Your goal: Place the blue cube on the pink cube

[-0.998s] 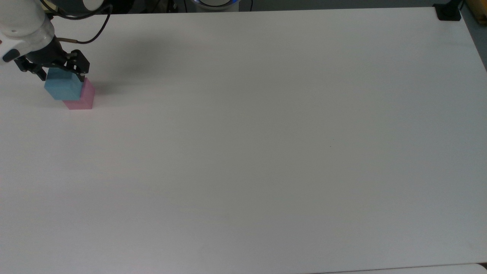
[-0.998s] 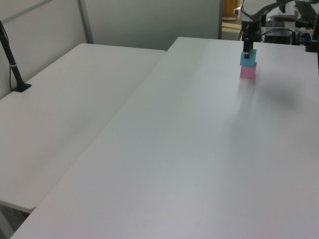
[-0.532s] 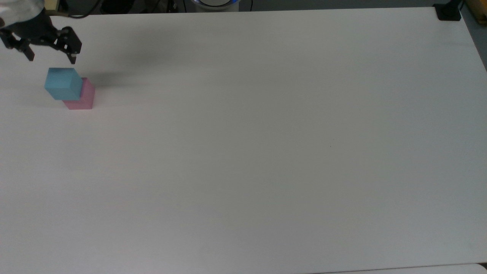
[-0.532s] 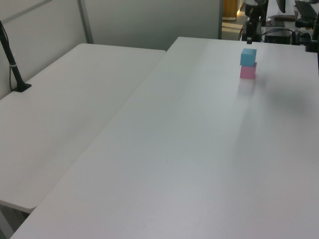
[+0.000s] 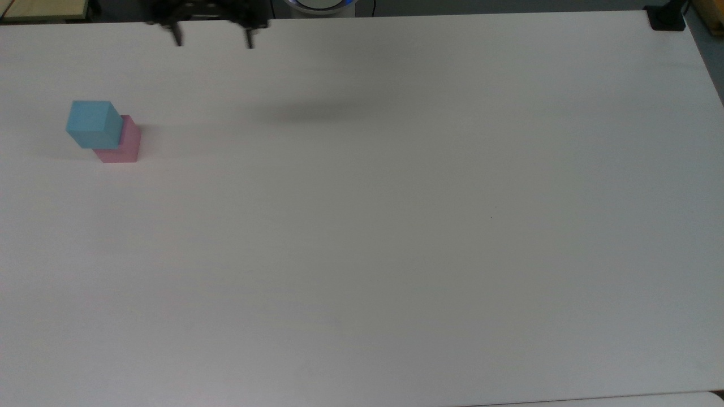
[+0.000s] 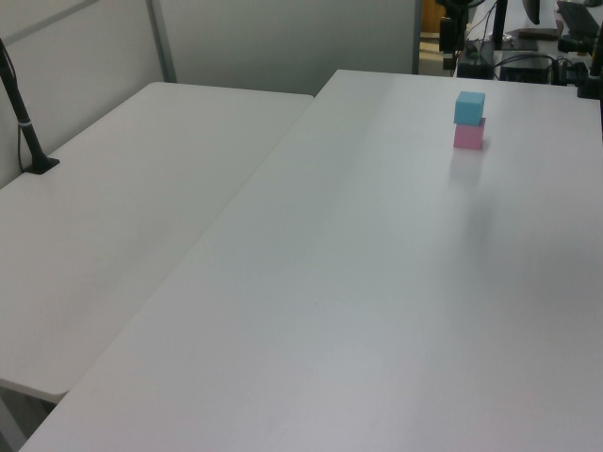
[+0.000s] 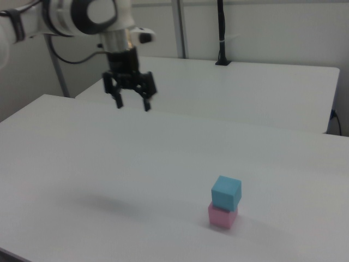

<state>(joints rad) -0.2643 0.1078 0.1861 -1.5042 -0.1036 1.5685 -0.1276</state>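
1. Blue cube (image 5: 94,124) and pink cube (image 5: 123,146) make a small stack on a broad white tabletop (image 5: 396,226), the largest thing in sight; a second white tabletop (image 6: 122,217) adjoins it, lying on the left view's left and behind it in the right view.

2. Next in size is the white robot arm (image 7: 82,16), which reaches in from the right view's upper left and ends in a black wrist above the tabletop.

3. A black pole (image 7: 221,33) stands on the second tabletop, behind the pincer and towards the right view's right.

4. The pincer (image 7: 132,105) hangs in the air above the tabletop with its two black fingers (image 7: 118,101) spread wide apart, and nothing is between them. In the top view the pincer (image 5: 214,40) sits at the far edge of the tabletop.

5. The blue cube rests on top of the pink cube, well apart from the pincer: below it and towards the right view's right, and towards the top view's left. It sits turned a little against the cube beneath it.

6. The pink cube stands on the tabletop directly under the blue cube, touching it, equally far from the open pincer.
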